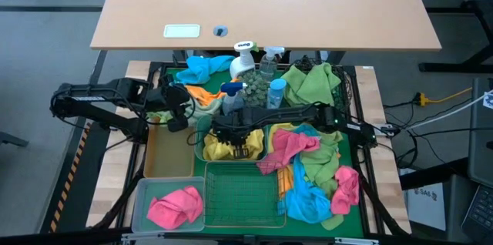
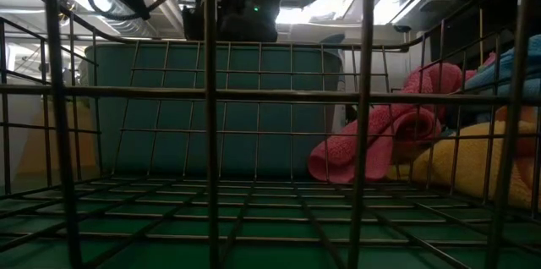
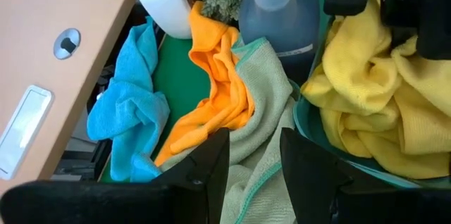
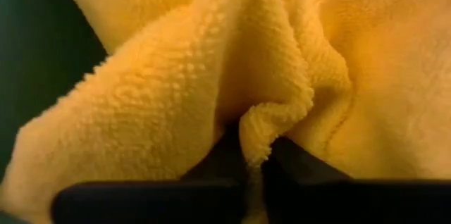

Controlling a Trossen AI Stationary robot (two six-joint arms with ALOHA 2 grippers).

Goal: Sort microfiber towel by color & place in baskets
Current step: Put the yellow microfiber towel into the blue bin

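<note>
**Hardly a word to read from where I work**

Looking down on my table, I find one mark only: small dark lettering on the cap of the white spray bottle, at about twelve o'clock from the teal tub. It may be a brand name, but I cannot make out its letters. The pale plate on the wooden desk, at ten o'clock from that bottle, shows no writing I can read. My wrist views and the low view carry no text.
</note>
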